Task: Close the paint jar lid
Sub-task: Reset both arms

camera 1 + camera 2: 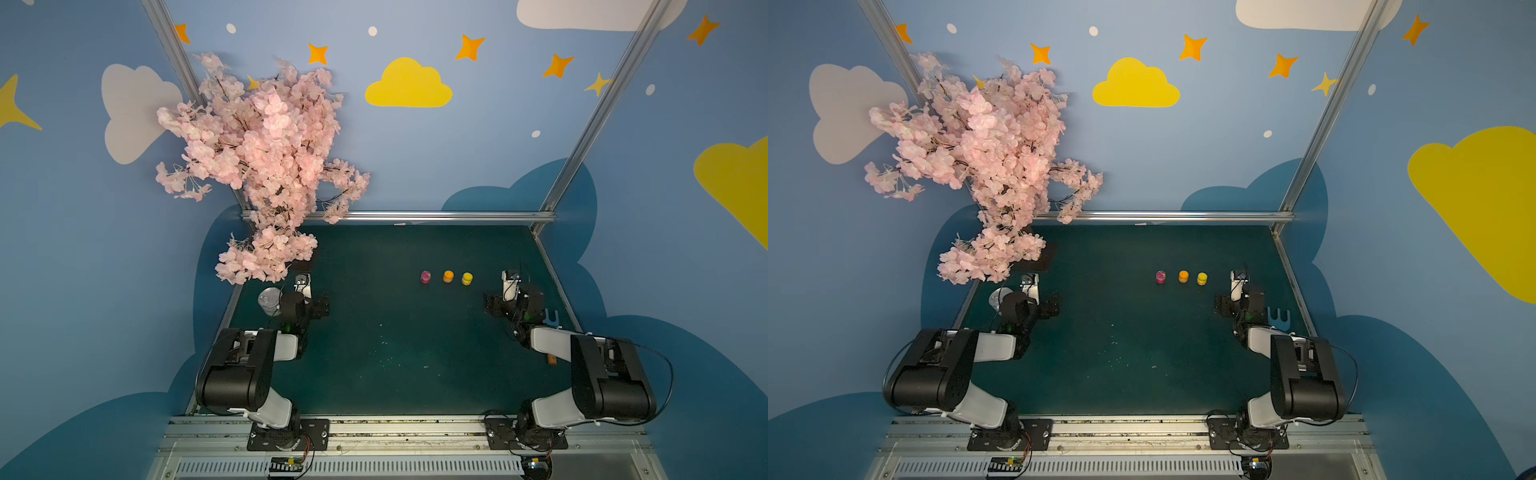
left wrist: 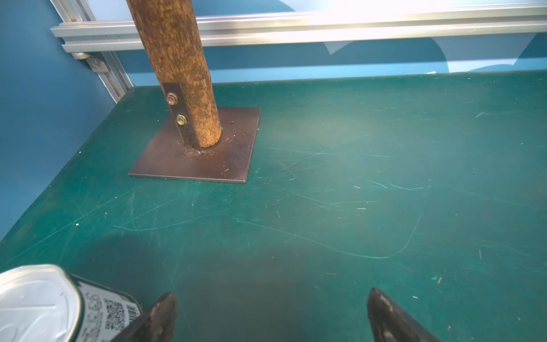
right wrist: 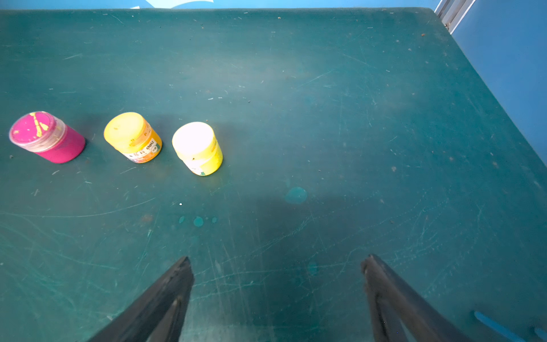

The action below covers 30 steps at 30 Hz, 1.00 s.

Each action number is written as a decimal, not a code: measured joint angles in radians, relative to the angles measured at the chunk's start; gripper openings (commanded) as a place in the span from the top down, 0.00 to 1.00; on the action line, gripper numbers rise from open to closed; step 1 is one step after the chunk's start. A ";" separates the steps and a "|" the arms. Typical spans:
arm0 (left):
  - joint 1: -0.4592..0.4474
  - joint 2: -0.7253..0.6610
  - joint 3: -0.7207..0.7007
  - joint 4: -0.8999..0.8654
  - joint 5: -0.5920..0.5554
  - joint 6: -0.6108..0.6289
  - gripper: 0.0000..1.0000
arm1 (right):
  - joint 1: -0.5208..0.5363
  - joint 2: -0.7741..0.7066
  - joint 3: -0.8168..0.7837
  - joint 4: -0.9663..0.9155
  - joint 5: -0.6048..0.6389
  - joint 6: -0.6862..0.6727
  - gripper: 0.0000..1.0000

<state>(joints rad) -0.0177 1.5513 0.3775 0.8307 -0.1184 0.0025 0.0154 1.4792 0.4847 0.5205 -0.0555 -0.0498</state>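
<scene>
Blue walls painted with clouds and stars frame a dark green table (image 1: 395, 353), scratched and speckled, with a pink blossom tree (image 1: 257, 166) rising from the far left corner. Its brown trunk (image 2: 177, 71) stands bolted to a square metal plate (image 2: 231, 165).

And there they are: three paint jars in a neat row toward the far right of the table, apart from one another. The pink jar (image 3: 47, 137) sits at the left end with a clear lid on top, streaked with yellow. The orange jar (image 3: 133, 137) is in the middle, the yellow jar (image 3: 197, 148) nearest the right arm. Each has a lid sitting on it; whether any is screwed tight, you cannot tell.

The right gripper (image 3: 277, 258) hovers low over bare table, jaws spread wide and holding nothing, the yellow jar ahead of it and off to one side. The left gripper (image 2: 270, 294) is on the other side, well apart from the jars, jaws also wide and empty. A tin can (image 2: 38, 305) stands upright just beside one of its fingers. A blue pronged piece (image 1: 1279, 318) lies by the right arm.
</scene>
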 measured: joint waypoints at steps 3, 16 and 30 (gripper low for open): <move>0.000 0.000 0.000 0.000 0.000 0.000 0.00 | 0.000 0.000 0.000 0.000 -0.003 0.000 0.10; 0.003 -0.005 -0.007 0.017 -0.029 -0.022 0.00 | -0.017 -0.108 -0.155 0.143 0.047 0.047 0.04; 0.001 -0.005 -0.004 0.015 0.004 -0.010 0.00 | -0.016 -0.017 -0.023 0.080 -0.110 -0.019 0.02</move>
<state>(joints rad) -0.0170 1.5463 0.3737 0.8455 -0.1143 -0.0074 -0.0002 1.4624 0.4622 0.6010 -0.1658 -0.0685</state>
